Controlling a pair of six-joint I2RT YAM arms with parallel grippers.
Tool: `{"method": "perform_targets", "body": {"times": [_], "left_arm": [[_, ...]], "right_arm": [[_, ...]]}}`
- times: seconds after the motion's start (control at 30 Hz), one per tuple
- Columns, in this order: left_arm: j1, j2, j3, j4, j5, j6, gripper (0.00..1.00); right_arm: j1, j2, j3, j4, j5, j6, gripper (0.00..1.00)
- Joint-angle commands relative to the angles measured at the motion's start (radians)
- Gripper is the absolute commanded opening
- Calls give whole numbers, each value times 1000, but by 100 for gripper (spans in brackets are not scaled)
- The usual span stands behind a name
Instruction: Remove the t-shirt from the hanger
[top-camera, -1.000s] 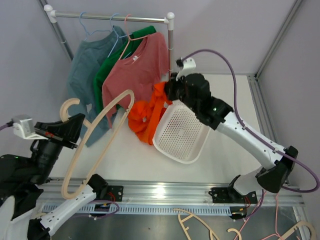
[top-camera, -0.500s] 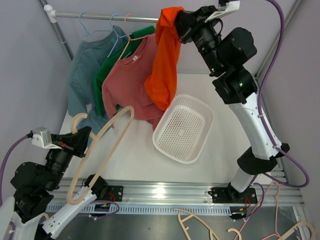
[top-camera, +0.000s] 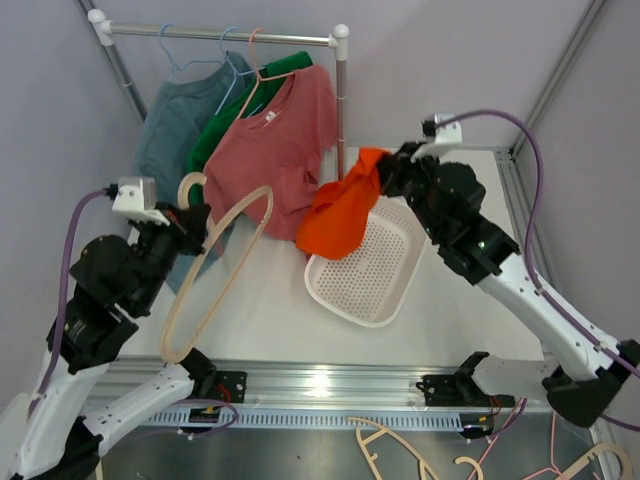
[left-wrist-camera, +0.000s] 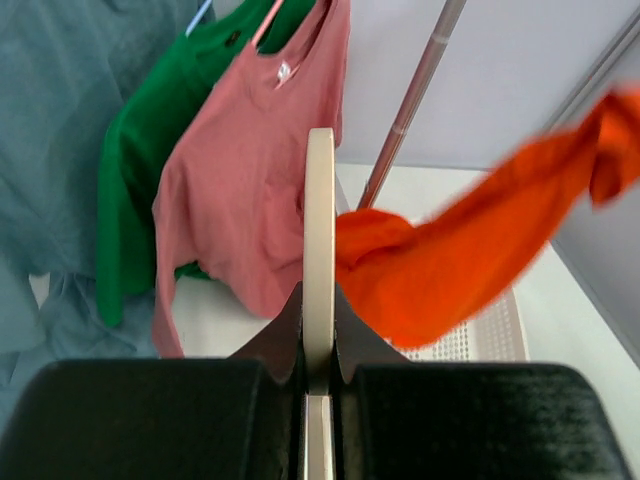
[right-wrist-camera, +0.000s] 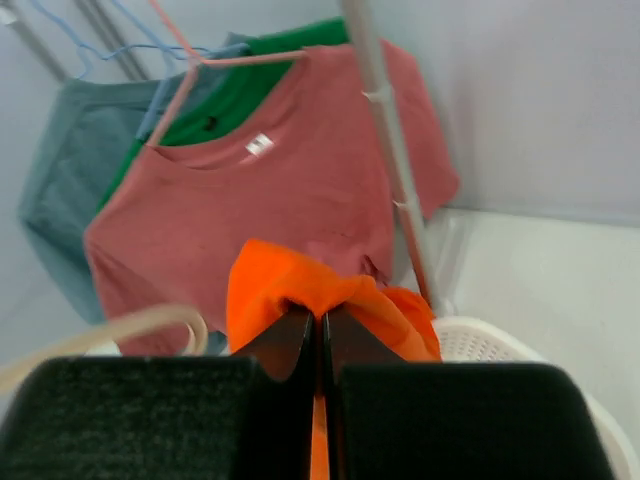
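Beneath the right gripper (top-camera: 393, 172) the orange t-shirt (top-camera: 340, 220) is held pinched (sagging over the basket (top-camera: 372, 295)); the hanger (top-camera: 215, 280) is clamped by the left gripper (top-camera: 195, 226).

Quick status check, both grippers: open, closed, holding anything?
Left gripper: closed on the beige hanger.
Right gripper: closed on the orange t-shirt.

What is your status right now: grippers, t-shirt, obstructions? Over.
Left gripper shut on bare cream hanger. Right gripper shut on orange t-shirt, off the hanger, hanging over white basket. Rack pole close beside it.
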Motion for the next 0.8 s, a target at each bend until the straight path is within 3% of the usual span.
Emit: {"method": "perform_targets", "body": {"times": [0.0, 0.13, 0.27, 0.33, 0.37, 0.4, 0.43, 0.47, 0.63, 0.77], "left_arm": [[7, 125, 133, 86, -11, 20, 1], [27, 296, 305, 85, 8, 20, 1], [32, 442, 423, 105, 26, 44, 1], [35, 513, 470, 128, 40, 49, 1], [38, 539, 499, 128, 40, 54, 1], [38, 566, 518, 128, 41, 57, 1], [42, 617, 548, 128, 41, 60, 1], [47, 642, 575, 129, 45, 63, 1], [84, 761, 636, 178, 60, 67, 1], [102, 830, 670, 224, 60, 81, 1]], "right_arm": [[-1, -173, -182, 45, 144, 136, 0], [0, -213, -339, -225, 111, 425, 0], [26, -39, -450, -294, -241, 457, 0], [75, 76, -433, -407, -189, 448, 1], [118, 93, -428, -449, -82, 451, 7], [127, 101, -419, -484, -39, 457, 25], [132, 95, -399, -527, -8, 458, 88], [132, 87, -382, -540, 41, 445, 99], [111, 95, -194, -496, 14, 308, 100], [89, 243, 1, -496, -20, 244, 99]]}}
